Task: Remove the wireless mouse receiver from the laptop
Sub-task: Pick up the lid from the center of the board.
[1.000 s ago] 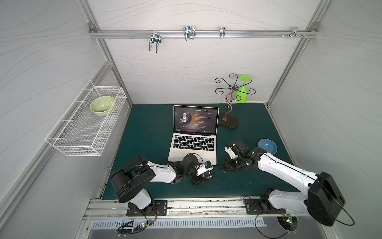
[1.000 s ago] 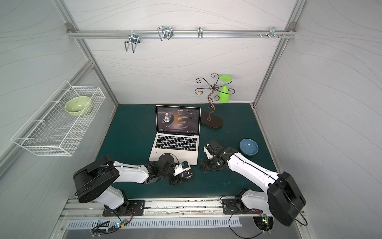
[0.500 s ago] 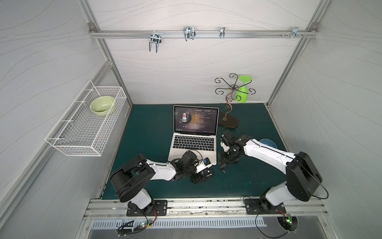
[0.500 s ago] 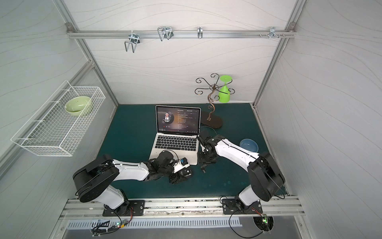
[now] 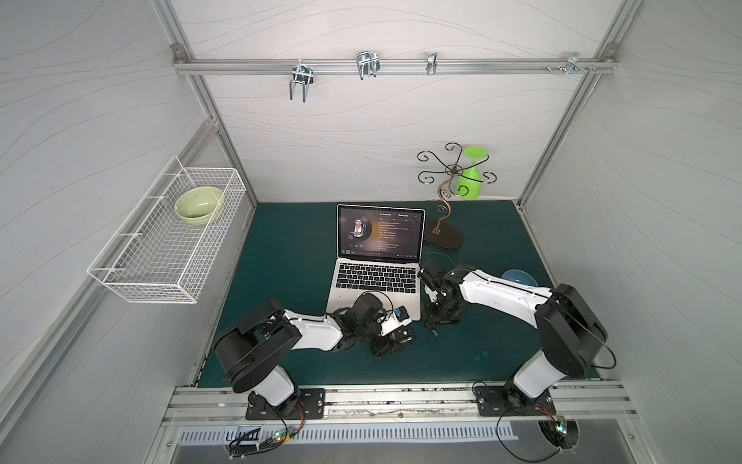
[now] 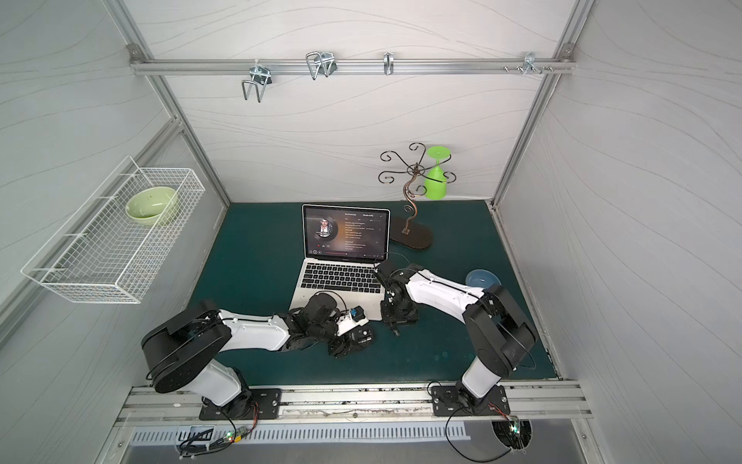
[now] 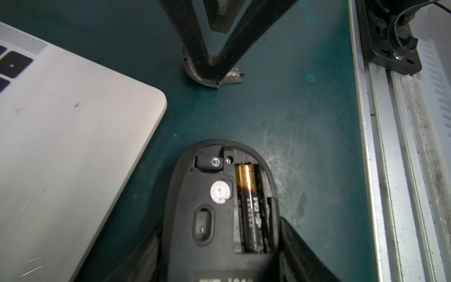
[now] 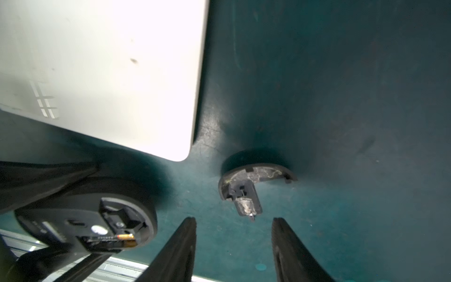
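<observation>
Our left fingers clamp the upturned mouse, right fingers spread empty beside the laptop; its receiver, unseen, we judge tiny, stiff, slick: pinch its stub

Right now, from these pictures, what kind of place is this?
Probably a robot test cell: white panels in an aluminium frame, left arm and right arm bolted to a front rail, staged props like the laptop and wire basket.

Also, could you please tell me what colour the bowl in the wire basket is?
The bowl is pale green, clearest in a top view.
</observation>
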